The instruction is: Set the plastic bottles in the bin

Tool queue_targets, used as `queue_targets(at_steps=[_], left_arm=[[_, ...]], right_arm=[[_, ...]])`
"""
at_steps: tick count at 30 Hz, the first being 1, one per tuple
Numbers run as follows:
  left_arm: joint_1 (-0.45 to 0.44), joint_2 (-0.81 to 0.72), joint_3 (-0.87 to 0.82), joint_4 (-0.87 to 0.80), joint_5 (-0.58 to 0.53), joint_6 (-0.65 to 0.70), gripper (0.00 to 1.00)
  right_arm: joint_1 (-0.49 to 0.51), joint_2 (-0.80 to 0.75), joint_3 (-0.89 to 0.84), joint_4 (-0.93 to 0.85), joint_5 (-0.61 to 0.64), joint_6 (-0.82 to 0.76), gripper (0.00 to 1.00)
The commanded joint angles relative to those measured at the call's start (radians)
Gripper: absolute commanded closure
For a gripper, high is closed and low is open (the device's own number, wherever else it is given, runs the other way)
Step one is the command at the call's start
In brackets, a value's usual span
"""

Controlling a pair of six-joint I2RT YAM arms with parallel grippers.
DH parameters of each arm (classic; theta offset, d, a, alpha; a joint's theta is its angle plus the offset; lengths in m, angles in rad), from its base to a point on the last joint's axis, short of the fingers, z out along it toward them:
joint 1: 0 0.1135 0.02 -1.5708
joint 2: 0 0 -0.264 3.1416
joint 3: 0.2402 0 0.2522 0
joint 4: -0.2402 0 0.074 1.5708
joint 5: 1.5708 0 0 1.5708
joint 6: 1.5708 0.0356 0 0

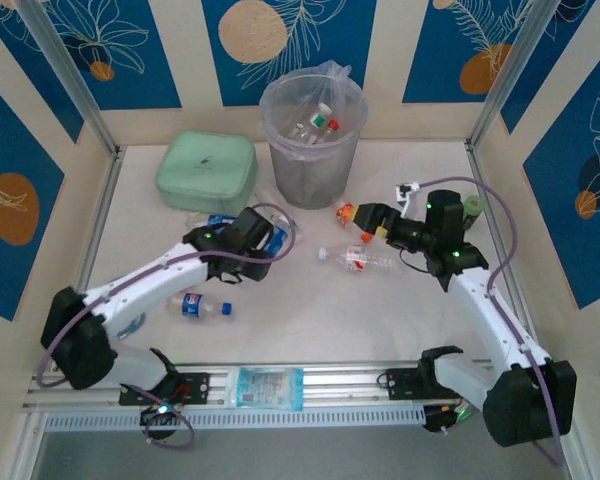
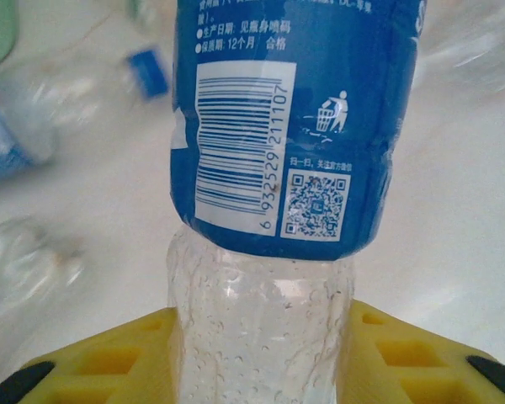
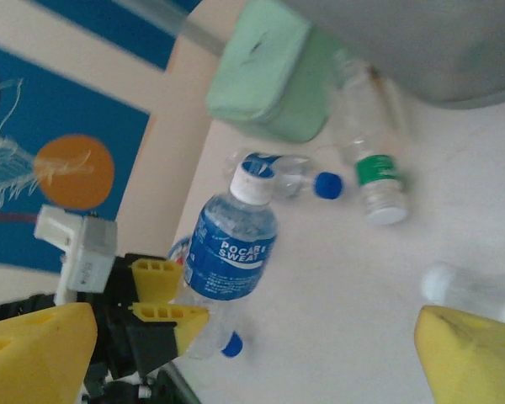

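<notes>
Left gripper: clamped on blue-labelled clear plastic bottle, left of table centre.
Right gripper: spread wide, unloaded.
Tall translucent grey bin: far edge.
Lift: bottle is to be raised above bin before release.

Bright, even overhead light; shadows on the pale table are soft and faint. The top view is sharp. At the left wrist, the blue-labelled bottle between the left gripper's fingers is crisp, its barcode readable; beyond it, other bottles smear. The right wrist view is soft, with the right gripper's fingers blurred.
</notes>
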State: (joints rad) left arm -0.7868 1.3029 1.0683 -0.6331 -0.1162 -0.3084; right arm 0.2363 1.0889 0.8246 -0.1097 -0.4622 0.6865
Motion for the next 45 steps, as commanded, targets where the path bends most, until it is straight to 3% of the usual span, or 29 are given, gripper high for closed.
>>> queue_targets(at_steps=[1,4,9,14,21,26,27,28,30,33,34,39,45], left_arm=[[-0.027,-0.037,-0.076,0.192,0.173,-0.020,0.61],[-0.045,-0.044,-0.097,0.263,0.208,-0.030,0.62],[-0.072,-0.033,-0.087,0.285,0.221,-0.015,0.62],[-0.075,-0.035,-0.099,0.317,0.216,-0.026,0.62],[-0.077,-0.017,-0.096,0.310,0.204,-0.025,0.62],[-0.078,-0.024,-0.097,0.297,0.175,-0.024,0.61],[-0.077,-0.029,-0.097,0.294,0.166,-0.029,0.60],[-0.078,-0.032,-0.096,0.290,0.157,-0.037,0.52],[-0.077,-0.053,-0.097,0.271,0.145,-0.059,0.27],[-0.077,-0.118,-0.119,0.241,0.105,-0.086,0.03],[-0.075,-0.143,-0.130,0.232,0.086,-0.093,0.00],[-0.064,-0.250,-0.173,0.134,-0.055,-0.164,0.00],[-0.025,-0.285,-0.179,-0.025,-0.122,-0.279,0.04]], right_arm=[[0.049,0.057,0.047,0.057,-0.049,-0.017,0.04],[0.067,0.114,0.062,0.107,-0.056,0.011,0.06],[0.092,0.215,0.120,0.099,-0.046,0.014,0.22],[0.106,0.275,0.130,0.107,-0.074,0.014,0.27],[0.139,0.300,0.143,0.080,-0.057,-0.014,0.54],[0.135,0.270,0.169,0.027,-0.023,-0.052,0.79],[0.134,0.259,0.187,0.001,-0.011,-0.071,0.82],[0.131,0.247,0.206,-0.027,0.001,-0.090,0.85],[0.122,0.218,0.262,-0.107,0.033,-0.148,0.91],[0.100,0.171,0.356,-0.224,0.089,-0.231,0.95],[0.089,0.156,0.388,-0.256,0.108,-0.255,0.95],[-0.014,0.089,0.538,-0.279,0.164,-0.298,0.99],[-0.150,0.104,0.647,-0.037,0.185,-0.199,1.00]])
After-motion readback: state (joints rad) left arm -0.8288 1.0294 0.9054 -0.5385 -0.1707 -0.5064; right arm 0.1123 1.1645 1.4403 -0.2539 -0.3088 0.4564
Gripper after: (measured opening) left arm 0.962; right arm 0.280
